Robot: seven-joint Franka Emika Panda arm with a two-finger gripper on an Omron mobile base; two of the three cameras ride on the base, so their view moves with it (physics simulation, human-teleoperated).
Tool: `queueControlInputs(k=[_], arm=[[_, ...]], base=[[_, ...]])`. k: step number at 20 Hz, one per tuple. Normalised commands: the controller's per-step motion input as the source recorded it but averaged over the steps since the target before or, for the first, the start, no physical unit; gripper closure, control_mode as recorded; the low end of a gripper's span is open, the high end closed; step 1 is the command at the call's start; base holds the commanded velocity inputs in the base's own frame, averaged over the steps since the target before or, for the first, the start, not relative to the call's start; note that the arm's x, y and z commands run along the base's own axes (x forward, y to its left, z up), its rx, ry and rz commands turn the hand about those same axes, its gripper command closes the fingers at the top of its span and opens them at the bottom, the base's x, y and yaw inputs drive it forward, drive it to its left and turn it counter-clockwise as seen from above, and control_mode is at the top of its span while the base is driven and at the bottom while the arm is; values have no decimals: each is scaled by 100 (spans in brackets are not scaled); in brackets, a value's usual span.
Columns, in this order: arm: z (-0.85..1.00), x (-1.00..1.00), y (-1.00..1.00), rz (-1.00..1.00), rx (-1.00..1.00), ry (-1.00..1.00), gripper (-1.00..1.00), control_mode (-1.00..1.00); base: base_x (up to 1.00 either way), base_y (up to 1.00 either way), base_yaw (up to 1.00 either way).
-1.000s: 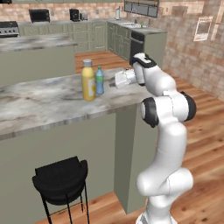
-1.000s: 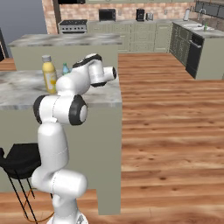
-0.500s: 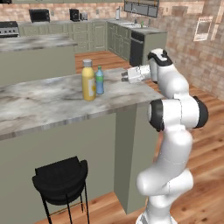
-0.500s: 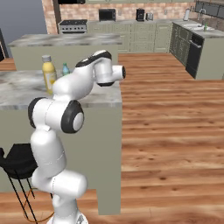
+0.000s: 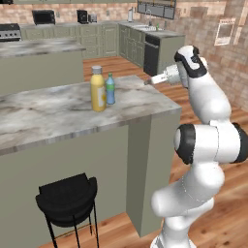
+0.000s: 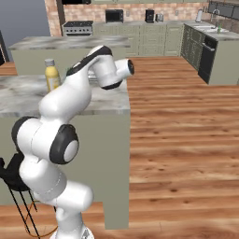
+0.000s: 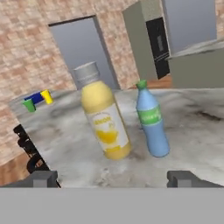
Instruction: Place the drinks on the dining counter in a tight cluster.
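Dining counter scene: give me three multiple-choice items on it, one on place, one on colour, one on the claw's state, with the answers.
1. Where does the small blue bottle with green cap stand on the grey-white veined marble dining counter?
A. close beside the tall yellow bottle with grey cap
B. at the counter's far end, away from it
C. lying on the floor

2. What colour is the round stool at the counter's front?
A. white
B. black
C. red

3. How is the claw?
A. shut on the blue bottle
B. shut on the yellow bottle
C. open, holding nothing

Answers: 1 A, the two bottles stand upright side by side in the hand view. 2 B, its seat and legs are black in the left base view. 3 C, the fingertips stand wide apart, short of both bottles.
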Motion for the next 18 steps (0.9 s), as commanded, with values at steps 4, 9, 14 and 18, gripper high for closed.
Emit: queueControlInputs(k=[4, 9, 14, 18], arm=[[9, -62, -10, -21, -17, 46, -100, -100], [-1, -48, -10, -27, -24, 47, -100, -100], [-10, -36, -21, -32, -26, 29, -100, -100], [-4, -30, -6, -25, -25, 3, -100, -100]], base=[[0, 0, 0], [0, 0, 0], [0, 0, 0], [0, 0, 0]])
